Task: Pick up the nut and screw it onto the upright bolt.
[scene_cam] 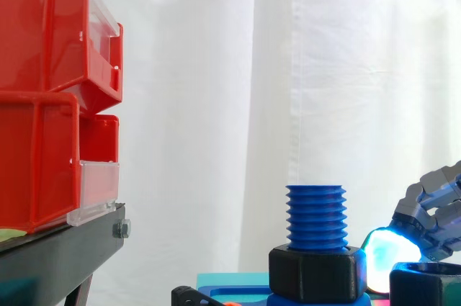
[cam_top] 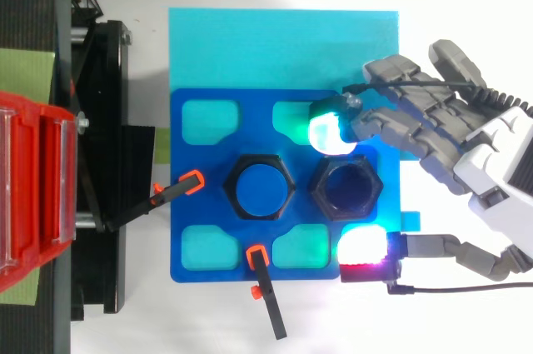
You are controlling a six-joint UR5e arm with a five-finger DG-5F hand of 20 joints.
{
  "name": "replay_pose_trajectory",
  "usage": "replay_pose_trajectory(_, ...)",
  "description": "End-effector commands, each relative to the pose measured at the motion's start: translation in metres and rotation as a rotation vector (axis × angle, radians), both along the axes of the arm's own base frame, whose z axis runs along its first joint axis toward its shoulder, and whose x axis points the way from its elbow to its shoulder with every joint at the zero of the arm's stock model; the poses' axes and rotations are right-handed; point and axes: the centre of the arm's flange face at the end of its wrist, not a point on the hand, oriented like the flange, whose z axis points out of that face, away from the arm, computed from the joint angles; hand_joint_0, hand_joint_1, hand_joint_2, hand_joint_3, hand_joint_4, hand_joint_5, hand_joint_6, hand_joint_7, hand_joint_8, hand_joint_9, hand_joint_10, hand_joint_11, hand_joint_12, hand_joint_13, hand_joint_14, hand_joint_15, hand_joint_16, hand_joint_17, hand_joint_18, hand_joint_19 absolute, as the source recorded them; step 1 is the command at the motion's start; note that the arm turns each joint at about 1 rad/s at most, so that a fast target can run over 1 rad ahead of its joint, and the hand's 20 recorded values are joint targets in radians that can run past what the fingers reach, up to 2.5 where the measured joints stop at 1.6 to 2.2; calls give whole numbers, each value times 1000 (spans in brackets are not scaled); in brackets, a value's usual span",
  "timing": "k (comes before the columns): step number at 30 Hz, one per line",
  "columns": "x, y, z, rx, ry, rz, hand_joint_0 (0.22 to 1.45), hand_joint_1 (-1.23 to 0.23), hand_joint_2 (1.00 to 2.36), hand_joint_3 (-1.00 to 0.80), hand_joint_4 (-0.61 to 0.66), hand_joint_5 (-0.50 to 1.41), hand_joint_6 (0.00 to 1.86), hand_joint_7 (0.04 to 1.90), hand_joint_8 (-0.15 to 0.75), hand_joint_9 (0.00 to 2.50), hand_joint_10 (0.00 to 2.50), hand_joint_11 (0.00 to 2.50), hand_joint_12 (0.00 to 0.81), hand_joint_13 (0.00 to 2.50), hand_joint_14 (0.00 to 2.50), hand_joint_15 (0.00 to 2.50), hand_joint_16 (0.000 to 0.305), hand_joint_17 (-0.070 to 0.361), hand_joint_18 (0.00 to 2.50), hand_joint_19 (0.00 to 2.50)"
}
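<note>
I have the robot hand (cam_top: 487, 158) open and empty, pads (cam_top: 331, 131) straddling the black hexagonal plastic nut (cam_top: 346, 188), which sits between it and the upright blue threaded bolt (scene_cam: 315, 216).

There are two black nuts, one nut (scene_cam: 317, 273) round the foot of the single blue bolt (scene_cam: 315, 216) and a second nut (scene_cam: 425, 286) loose beside it. One blue plate (cam_top: 200, 204) with four pale windows lies on one cyan sheet (cam_top: 250, 46), with two orange-tipped clamps on it, a clamp (cam_top: 171, 194) at its left and a clamp (cam_top: 268, 296) at its lower edge. Two red bins, an upper bin (scene_cam: 43, 32) and a lower bin (scene_cam: 36, 162), are stacked on one black stand (scene_cam: 57, 252), and there is one robot hand (cam_top: 466, 146).
</note>
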Motion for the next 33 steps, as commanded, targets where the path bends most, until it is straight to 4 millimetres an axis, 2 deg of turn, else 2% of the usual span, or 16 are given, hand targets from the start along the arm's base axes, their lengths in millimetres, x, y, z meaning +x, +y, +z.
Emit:
replay_pose_trajectory(1,0,0,0,1,-1,0,453,-770,1000,-500,185,-246,502,851,250,225,0,0,300,154,0,0,35,79,0,0)
replay_pose_trajectory(14,1,-6,0,-4,6,-4,490,-811,1000,-500,200,-237,503,947,237,258,0,0,284,183,0,0,32,72,0,0)
replay_pose_trajectory(28,1,-16,0,-5,15,-16,505,-755,1000,-500,228,-209,502,1102,249,325,1,0,275,228,0,0,30,67,10,0)
replay_pose_trajectory(33,4,-18,7,4,8,-17,504,-751,1000,-500,228,-206,501,1119,252,335,0,0,274,234,0,0,29,66,17,0)
